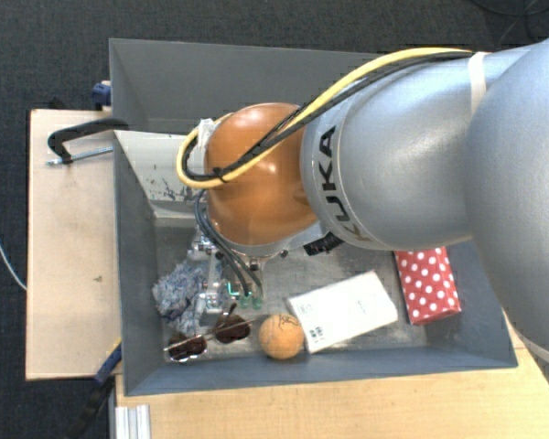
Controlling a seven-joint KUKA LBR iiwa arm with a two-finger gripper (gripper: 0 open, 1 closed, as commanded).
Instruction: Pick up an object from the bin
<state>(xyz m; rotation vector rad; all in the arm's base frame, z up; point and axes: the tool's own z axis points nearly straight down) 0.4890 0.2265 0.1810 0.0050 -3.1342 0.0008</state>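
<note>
My gripper [214, 280] reaches down from under the orange wrist cover into the bin's front left part. It stands right against a crumpled blue-grey cloth [176, 291], at that cloth's right edge. Just in front of it lies a pair of dark sunglasses [204, 337] near the front wall. An orange-brown ball [281, 336] rests a little to the right of the sunglasses. Whether anything is held I cannot make out.
A white flat box [345, 310] lies right of the ball, and a red box with white dots [427, 284] sits near the right wall. A white printed sheet [157, 174] leans at the back left. The arm covers the bin's middle and right.
</note>
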